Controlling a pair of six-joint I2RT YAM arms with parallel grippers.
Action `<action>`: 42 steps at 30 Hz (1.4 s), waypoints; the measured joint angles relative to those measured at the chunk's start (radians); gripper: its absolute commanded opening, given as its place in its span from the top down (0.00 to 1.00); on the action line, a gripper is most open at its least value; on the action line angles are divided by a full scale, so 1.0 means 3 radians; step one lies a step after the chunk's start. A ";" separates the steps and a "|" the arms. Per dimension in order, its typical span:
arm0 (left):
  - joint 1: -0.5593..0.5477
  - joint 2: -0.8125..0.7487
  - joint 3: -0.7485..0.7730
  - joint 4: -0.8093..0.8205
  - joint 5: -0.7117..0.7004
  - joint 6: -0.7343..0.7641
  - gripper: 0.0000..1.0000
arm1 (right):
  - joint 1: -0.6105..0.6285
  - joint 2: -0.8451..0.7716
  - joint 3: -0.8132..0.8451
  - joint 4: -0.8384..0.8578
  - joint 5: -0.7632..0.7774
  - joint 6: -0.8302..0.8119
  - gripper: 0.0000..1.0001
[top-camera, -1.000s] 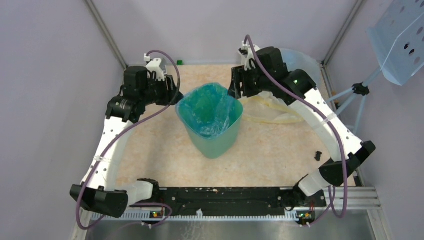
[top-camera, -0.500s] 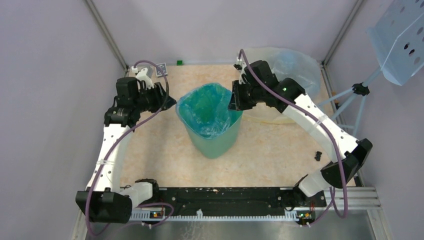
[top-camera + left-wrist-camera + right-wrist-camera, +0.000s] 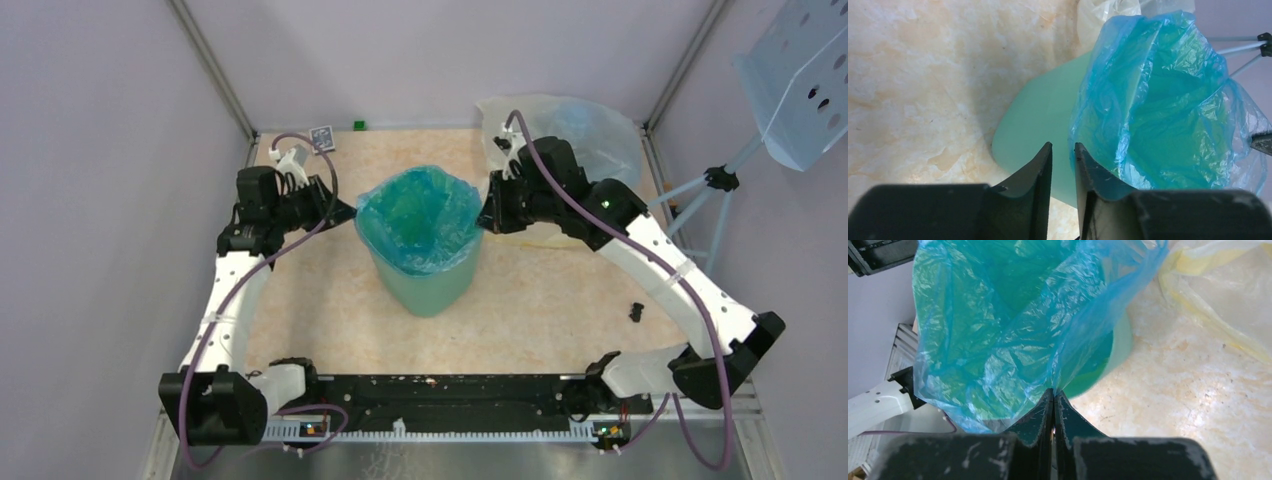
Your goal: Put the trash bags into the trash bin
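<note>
The green trash bin [image 3: 428, 285] stands mid-table with a light blue trash bag [image 3: 415, 212] lining it, the bag's rim standing up above the bin's edge. My right gripper [image 3: 487, 218] is at the bin's right rim, shut on a fold of the blue bag [image 3: 998, 330] that runs into its fingertips [image 3: 1048, 399]. My left gripper [image 3: 345, 212] is at the left rim. In the left wrist view its jaws stand a narrow gap apart, with the bin wall [image 3: 1048, 117] behind them and the blue bag's edge [image 3: 1168, 100] beside the right finger [image 3: 1079, 150]. More pale and bluish trash bags [image 3: 565, 125] lie at the back right.
A pale yellowish bag [image 3: 1218, 295] lies on the table just right of the bin. A small dark card box [image 3: 322, 137] and a tiny green piece [image 3: 358, 125] sit at the back edge. A small black part [image 3: 636, 311] lies at the right. A perforated plate [image 3: 800, 70] on a stand is in front of the right wall.
My right gripper came down from the back to the bin's right rim and shut on the blue bag. The left gripper shifted nearer the left rim and its jaws narrowed.
</note>
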 measured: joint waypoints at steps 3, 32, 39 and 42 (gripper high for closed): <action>0.0000 0.0001 -0.0046 0.0055 0.0080 -0.0042 0.82 | -0.0031 -0.0168 -0.0155 0.0027 0.0062 0.0000 1.00; 0.0014 0.0118 -0.0626 0.0347 0.0365 -0.0004 0.88 | -0.0076 -0.0543 -0.2251 0.1564 -0.0374 0.0393 1.00; 0.0014 0.0203 -0.0730 0.0416 0.0300 0.0004 0.88 | -0.0076 -0.0587 -0.2435 0.1867 -0.0300 0.0381 0.85; 0.0014 0.0183 -0.0730 0.0393 0.0186 0.0019 0.86 | -0.0076 -0.0703 -0.2510 0.1893 -0.0291 0.0356 0.81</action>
